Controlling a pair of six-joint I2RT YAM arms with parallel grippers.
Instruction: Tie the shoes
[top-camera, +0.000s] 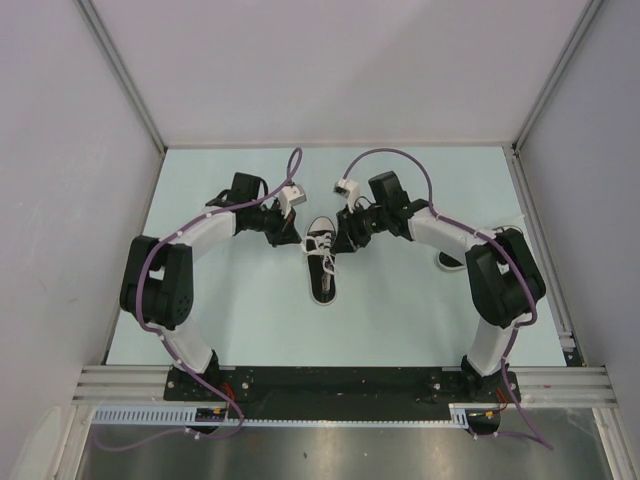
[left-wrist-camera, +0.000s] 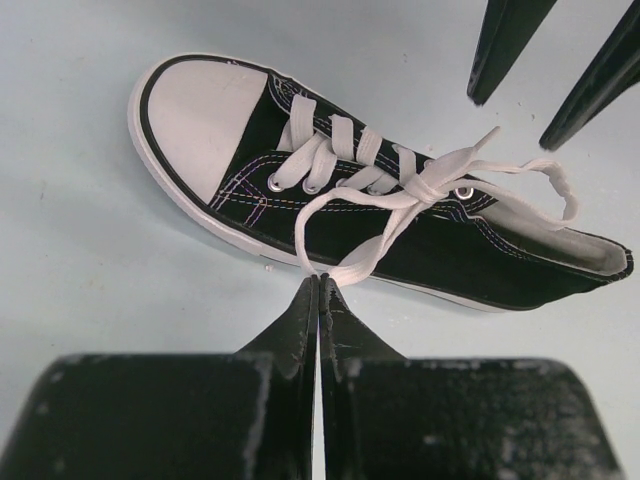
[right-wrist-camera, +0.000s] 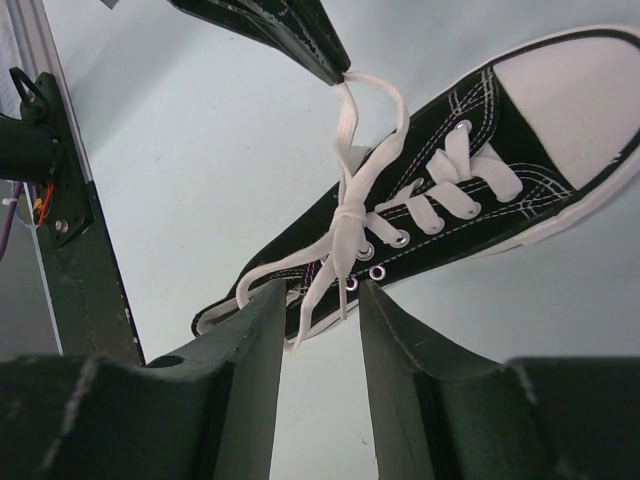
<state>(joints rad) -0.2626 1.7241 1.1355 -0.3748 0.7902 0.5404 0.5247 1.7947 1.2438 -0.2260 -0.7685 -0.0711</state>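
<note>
A small black sneaker (top-camera: 322, 265) with a white toe cap lies mid-table, toe toward the back. It also shows in the left wrist view (left-wrist-camera: 400, 240) and the right wrist view (right-wrist-camera: 470, 190). Its white laces (left-wrist-camera: 430, 185) are crossed in a knot with two loops. My left gripper (left-wrist-camera: 320, 282) is shut on the end of one lace loop (left-wrist-camera: 335, 210) beside the shoe's sole; it sits left of the shoe (top-camera: 290, 238). My right gripper (right-wrist-camera: 320, 295) is open, its jaws on either side of the hanging lace ends (right-wrist-camera: 335, 270), right of the shoe (top-camera: 346, 238).
A dark object with a white rim (top-camera: 447, 262) lies partly hidden under my right arm. Metal frame rails (top-camera: 535, 210) and grey walls bound the pale table (top-camera: 250, 310). The right gripper's fingers (left-wrist-camera: 505, 45) show at the top of the left wrist view.
</note>
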